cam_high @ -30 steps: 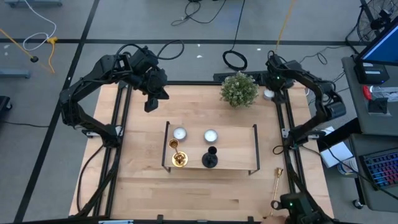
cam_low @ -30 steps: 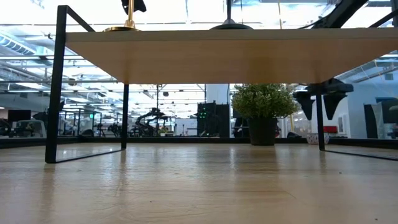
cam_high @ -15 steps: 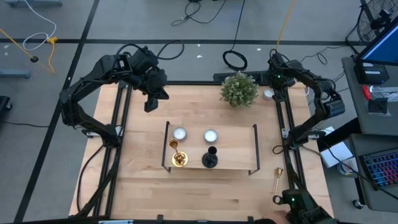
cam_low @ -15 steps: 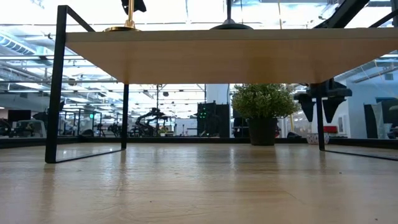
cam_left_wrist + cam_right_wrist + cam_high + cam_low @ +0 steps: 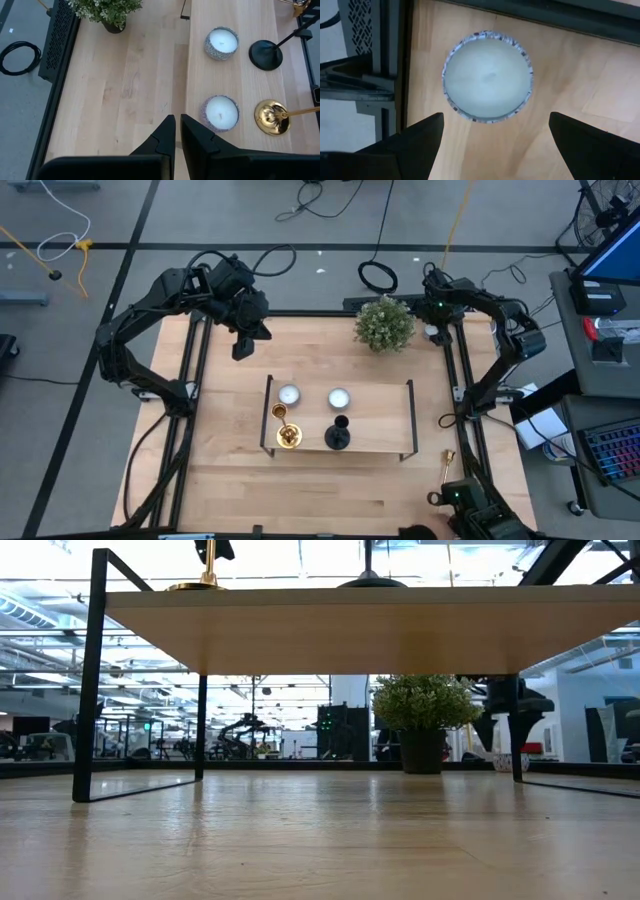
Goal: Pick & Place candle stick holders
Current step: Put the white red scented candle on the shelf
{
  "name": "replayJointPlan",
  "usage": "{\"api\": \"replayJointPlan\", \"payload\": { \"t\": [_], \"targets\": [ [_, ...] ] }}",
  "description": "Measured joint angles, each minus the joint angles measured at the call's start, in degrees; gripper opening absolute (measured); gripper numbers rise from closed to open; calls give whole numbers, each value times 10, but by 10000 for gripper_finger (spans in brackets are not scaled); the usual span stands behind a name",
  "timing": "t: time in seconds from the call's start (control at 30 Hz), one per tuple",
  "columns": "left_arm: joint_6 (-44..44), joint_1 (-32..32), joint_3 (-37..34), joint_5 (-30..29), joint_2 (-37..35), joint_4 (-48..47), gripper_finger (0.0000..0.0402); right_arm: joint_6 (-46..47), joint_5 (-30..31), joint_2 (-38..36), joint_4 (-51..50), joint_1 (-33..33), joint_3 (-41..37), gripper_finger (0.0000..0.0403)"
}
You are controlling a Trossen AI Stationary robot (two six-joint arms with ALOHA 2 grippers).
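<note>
I see a pale wood counter (image 5: 230, 480) framed by black rails, grey floor with cables around it. At frame centre stands the wooden stand (image 5: 375, 430), carrying one gold candlestick holder (image 5: 286, 430), the black candlestick holder (image 5: 338, 435) and two white candles (image 5: 289, 395). The second gold candlestick holder (image 5: 445, 477) lies flat at lower right, by the rail. A potted plant (image 5: 384, 323) sits upper centre. My left gripper (image 5: 241, 347), fingers pressed together, hangs at upper left. My right gripper (image 5: 492, 131), spread wide, hovers over a third candle (image 5: 487, 76) at upper right
</note>
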Motion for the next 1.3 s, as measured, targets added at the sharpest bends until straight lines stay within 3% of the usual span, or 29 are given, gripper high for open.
{"api": "replayJointPlan", "payload": {
  "t": [0.33,1.3],
  "targets": [
    [0,20,0,-2,0,0,30,-1,32,0,-26,-1,0,359],
    [-1,29,0,2,0,1,30,-5,46,12,-2,-9,0,359]
  ]
}}
